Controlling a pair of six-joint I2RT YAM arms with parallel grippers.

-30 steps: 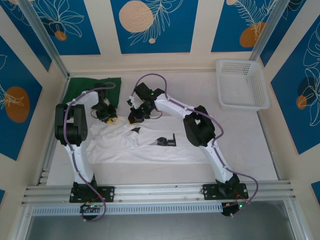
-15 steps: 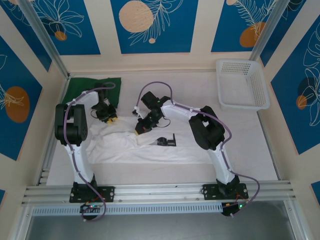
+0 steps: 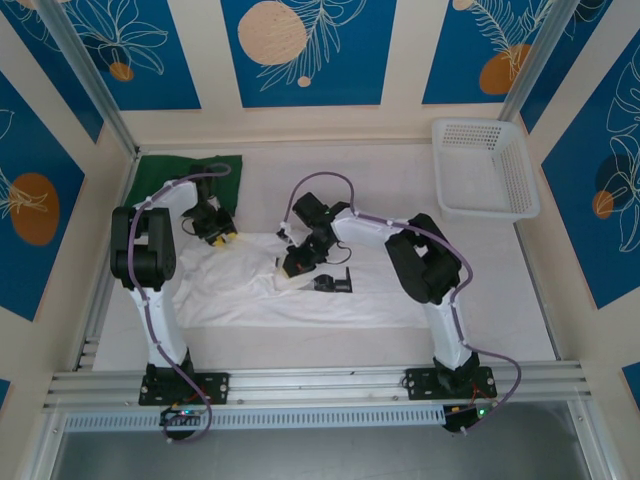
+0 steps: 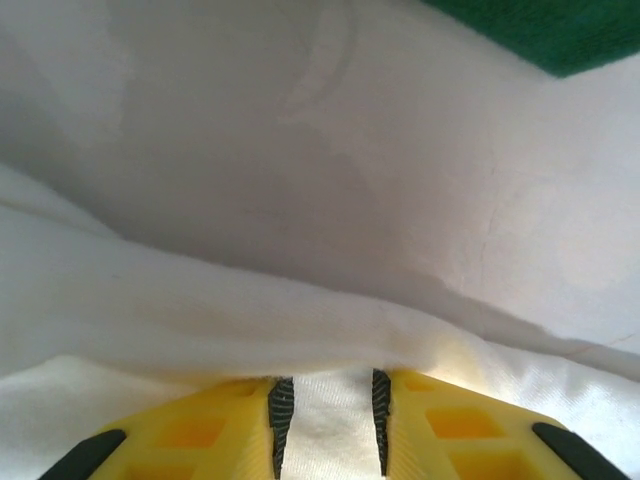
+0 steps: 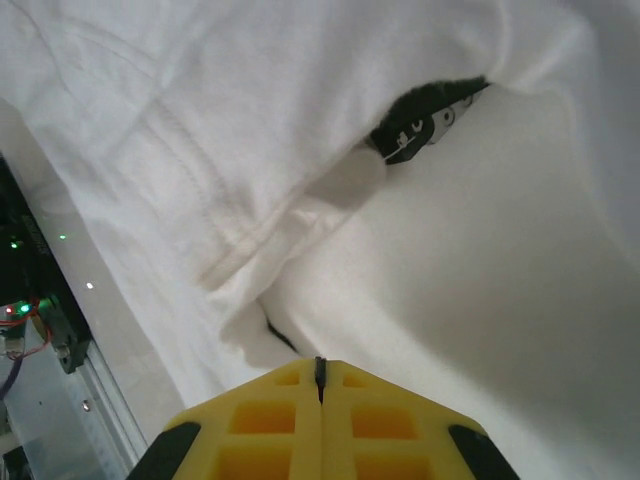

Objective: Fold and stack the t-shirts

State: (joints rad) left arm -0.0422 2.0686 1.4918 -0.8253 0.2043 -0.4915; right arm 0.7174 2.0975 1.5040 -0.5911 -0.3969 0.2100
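Note:
The white t-shirt (image 3: 300, 302) lies spread across the middle of the table, its black printed marks (image 3: 335, 282) facing up. The plain dark green t-shirt (image 3: 185, 172) lies flat at the back left corner. My left gripper (image 3: 224, 238) rests on the white shirt's upper left edge. In the left wrist view its fingers (image 4: 327, 385) stand a little apart, with white cloth (image 4: 300, 320) in the gap and draped over the tips. My right gripper (image 3: 292, 270) is down on the shirt's middle. In its wrist view the tips (image 5: 320, 362) are shut on a bunched fold (image 5: 250, 335) of the shirt.
A white mesh basket (image 3: 478, 213) stands at the back right. A metal rail (image 3: 320, 382) runs along the near edge by the arm bases. A green corner (image 4: 560, 30) shows beyond the white cloth in the left wrist view.
My right gripper has moved toward the near side and a little right, drawing a loose fold of the white shirt over onto its middle. The left gripper has stayed in place and its jaws have parted slightly.

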